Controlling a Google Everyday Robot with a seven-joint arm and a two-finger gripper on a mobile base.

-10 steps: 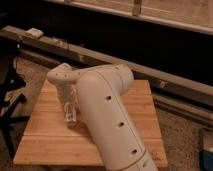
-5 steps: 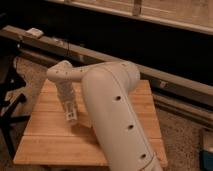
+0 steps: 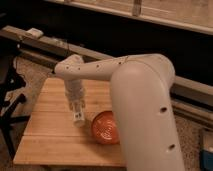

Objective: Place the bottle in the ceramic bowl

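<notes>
The orange-red ceramic bowl (image 3: 105, 128) sits on the wooden table (image 3: 50, 135), right of centre, with faint rings inside. My gripper (image 3: 78, 114) points down just left of the bowl, well above the tabletop. It is shut, with no bottle in it. The fingertips are beside the bowl's left rim, outside it. My big white arm (image 3: 145, 110) fills the right side and hides the table's right part.
A long ledge (image 3: 45, 45) runs behind the table, with a small white object (image 3: 35, 32) on it. A dark stand (image 3: 10, 100) is at the table's left. A blue thing (image 3: 207, 155) is on the floor at the far right.
The arm's bulk has swung to the right and uncovered the orange-red bowl. The gripper has shifted slightly right and higher, toward the bowl.
</notes>
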